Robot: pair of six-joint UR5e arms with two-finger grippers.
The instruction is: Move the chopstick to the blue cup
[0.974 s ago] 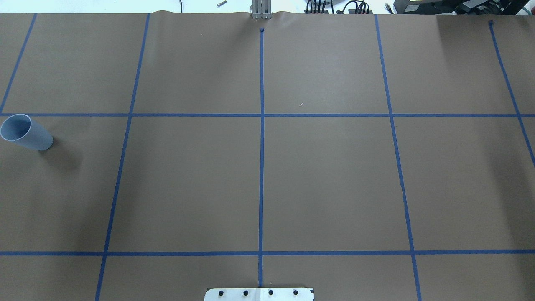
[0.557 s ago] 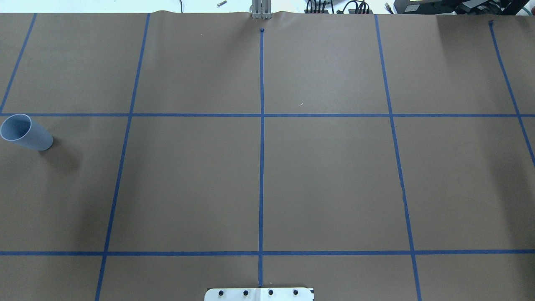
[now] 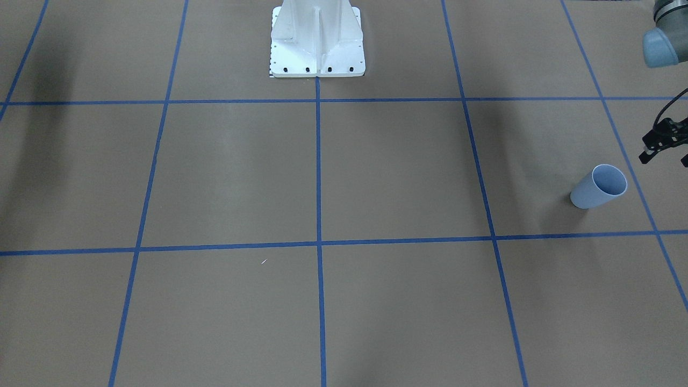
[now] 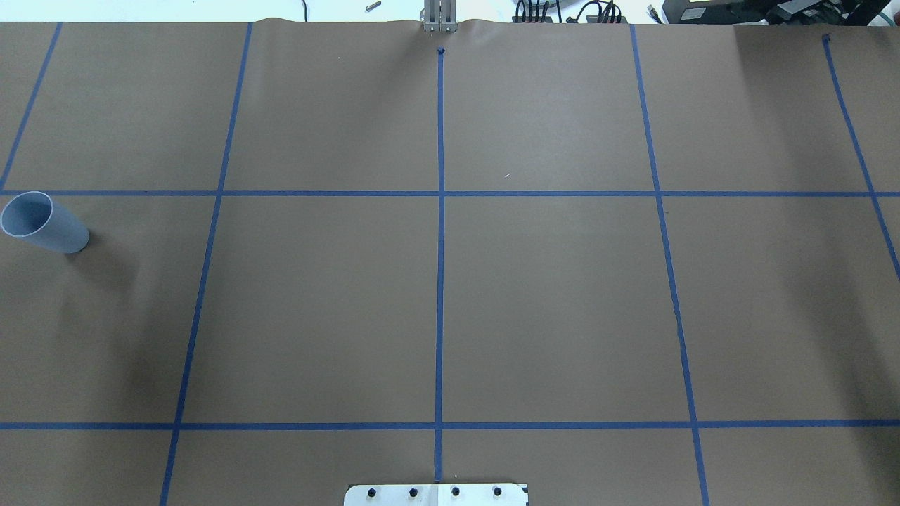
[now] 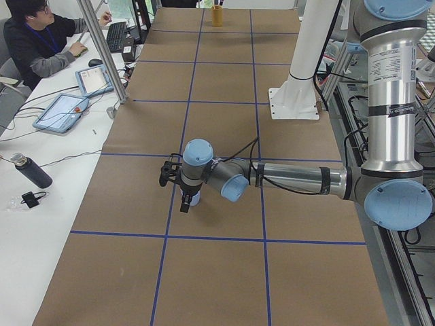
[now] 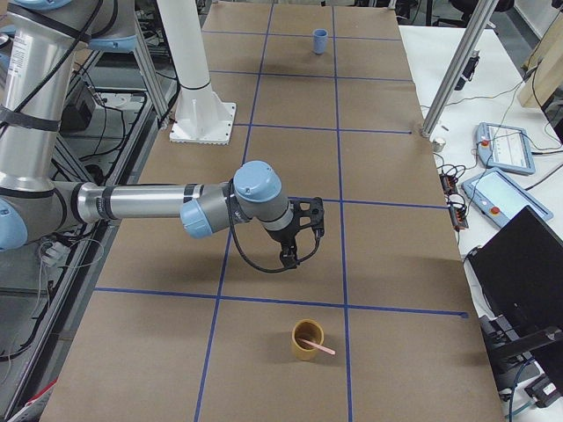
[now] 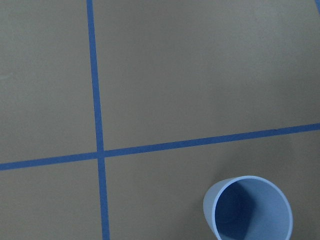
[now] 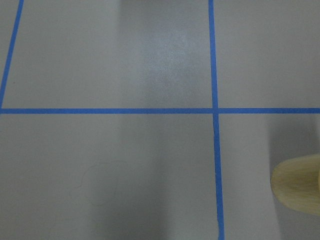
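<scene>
The blue cup [image 4: 43, 223] stands upright at the table's left end; it also shows in the front view [image 3: 598, 187] and, empty, in the left wrist view [image 7: 247, 207]. My left gripper [image 5: 183, 199] hangs just over and beside it, cut off at the front view's edge [image 3: 664, 145]; it is open. A pale-pink chopstick [image 6: 317, 345] leans in a tan cup [image 6: 308, 339] at the right end. My right gripper [image 6: 290, 255] hovers short of that cup; it is open.
The tan cup's rim shows at the right edge of the right wrist view [image 8: 297, 185]. A white post stands midway along the table's edge. Blue tape lines grid the brown paper. An operator [image 5: 41, 41] sits at a side desk with tablets.
</scene>
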